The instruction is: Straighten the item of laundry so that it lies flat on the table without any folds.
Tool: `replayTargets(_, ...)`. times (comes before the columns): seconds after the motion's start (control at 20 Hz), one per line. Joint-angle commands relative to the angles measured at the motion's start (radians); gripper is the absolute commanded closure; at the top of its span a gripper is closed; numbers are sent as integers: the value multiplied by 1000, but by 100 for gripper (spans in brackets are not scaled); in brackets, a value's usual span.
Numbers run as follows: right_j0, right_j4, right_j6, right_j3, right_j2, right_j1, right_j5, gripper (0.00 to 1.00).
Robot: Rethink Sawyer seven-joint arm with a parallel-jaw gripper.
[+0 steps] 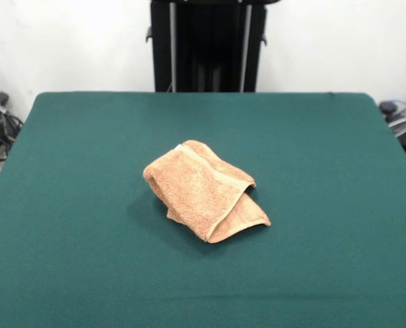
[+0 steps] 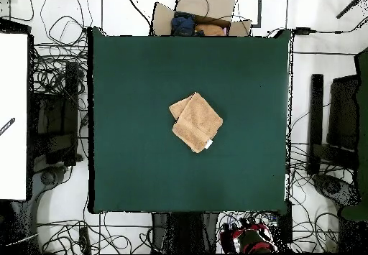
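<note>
The item of laundry (image 1: 203, 191) is a peach-orange towel lying folded over itself near the middle of the table (image 1: 73, 205). Its upper layer drapes over a lower flap that sticks out at the front right. From above, the item of laundry (image 2: 195, 121) reads as a tilted rough square with a second layer showing at its upper left and a white tag (image 2: 208, 144) at its lower right corner. The red and black arm (image 2: 250, 239) is drawn back beyond the edge of the table (image 2: 129, 166), far from the towel. The front view shows nothing of the arm.
A cardboard box (image 2: 198, 15) holding blue and orange things sits just past the table's top edge in the overhead view. Cables (image 2: 61, 72) crowd the floor on all sides. Black stands (image 2: 316, 123) are at the right, and a white surface (image 2: 13, 116) at the left.
</note>
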Motion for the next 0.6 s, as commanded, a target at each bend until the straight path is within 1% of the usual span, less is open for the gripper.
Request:
replayTargets(0.05, 44, 41, 321, -1, -93, -32, 69, 0)
replayTargets(0.4, 48, 35, 313, -30, -103, -11, 77, 0)
replayTargets(0.6, 45, 35, 300, -29, -112, -18, 84, 0)
